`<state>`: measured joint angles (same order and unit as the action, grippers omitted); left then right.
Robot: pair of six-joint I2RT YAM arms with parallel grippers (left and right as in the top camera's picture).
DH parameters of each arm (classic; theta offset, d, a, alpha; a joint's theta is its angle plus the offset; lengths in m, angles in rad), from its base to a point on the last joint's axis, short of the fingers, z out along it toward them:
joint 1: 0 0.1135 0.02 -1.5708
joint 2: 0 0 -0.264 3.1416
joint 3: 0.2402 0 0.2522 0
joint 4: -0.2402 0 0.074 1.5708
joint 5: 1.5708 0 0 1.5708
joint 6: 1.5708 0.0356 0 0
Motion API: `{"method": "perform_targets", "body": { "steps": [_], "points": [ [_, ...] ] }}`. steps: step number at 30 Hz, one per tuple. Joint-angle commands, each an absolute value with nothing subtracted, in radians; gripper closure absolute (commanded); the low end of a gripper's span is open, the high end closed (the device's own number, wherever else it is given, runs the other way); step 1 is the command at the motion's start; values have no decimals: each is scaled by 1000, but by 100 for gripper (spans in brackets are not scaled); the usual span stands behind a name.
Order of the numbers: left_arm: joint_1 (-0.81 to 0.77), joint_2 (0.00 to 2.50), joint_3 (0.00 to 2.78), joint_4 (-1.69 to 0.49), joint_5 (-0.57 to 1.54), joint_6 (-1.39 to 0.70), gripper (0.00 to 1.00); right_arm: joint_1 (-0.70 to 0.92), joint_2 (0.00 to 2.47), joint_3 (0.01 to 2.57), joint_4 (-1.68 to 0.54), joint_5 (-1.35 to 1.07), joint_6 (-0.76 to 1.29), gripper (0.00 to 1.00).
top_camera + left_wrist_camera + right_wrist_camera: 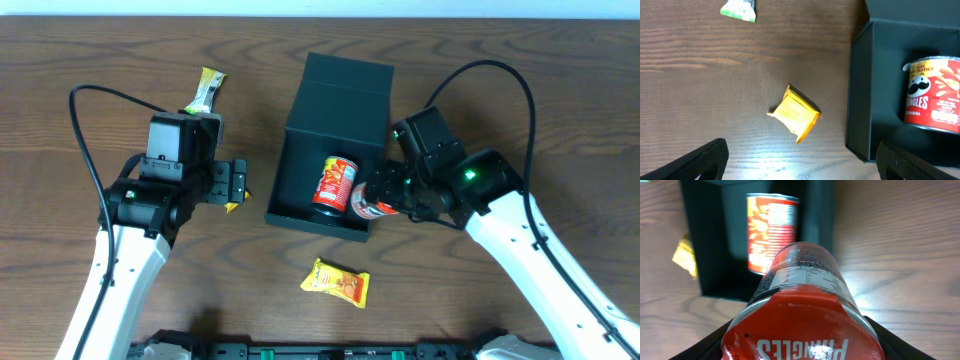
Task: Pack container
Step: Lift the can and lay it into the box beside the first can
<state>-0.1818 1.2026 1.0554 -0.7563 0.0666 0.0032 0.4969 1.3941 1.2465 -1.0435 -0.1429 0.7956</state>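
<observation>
Pringles can (805,305) sits pinched in right claw (378,198) at container (300,150) edge; left claw (240,186) spreads above yellow packet (795,114).

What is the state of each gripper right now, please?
Left gripper: open, holding nothing.
Right gripper: closed on a Pringles can.

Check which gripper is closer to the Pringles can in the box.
Right. The right gripper, holding a second can, is at the container's right wall beside the Pringles can; the left gripper hangs open beyond the left wall.
</observation>
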Motion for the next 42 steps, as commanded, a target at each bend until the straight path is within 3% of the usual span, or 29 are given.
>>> {"method": "perform_targets", "body": {
  "steps": [1, 29, 42],
  "points": [
    [-184, 1205, 1070, -751, 48, 0, 4, 505, 1396, 1267, -1042, -197, 789, 31],
    [-184, 1205, 1071, -746, 49, 0, 5, 299, 1763, 1393, -1086, -587, 754, 37],
    [-184, 1205, 1071, -722, 49, 0, 5, 289, 1846, 1407, -1083, -661, 777, 32]
  ]
}}
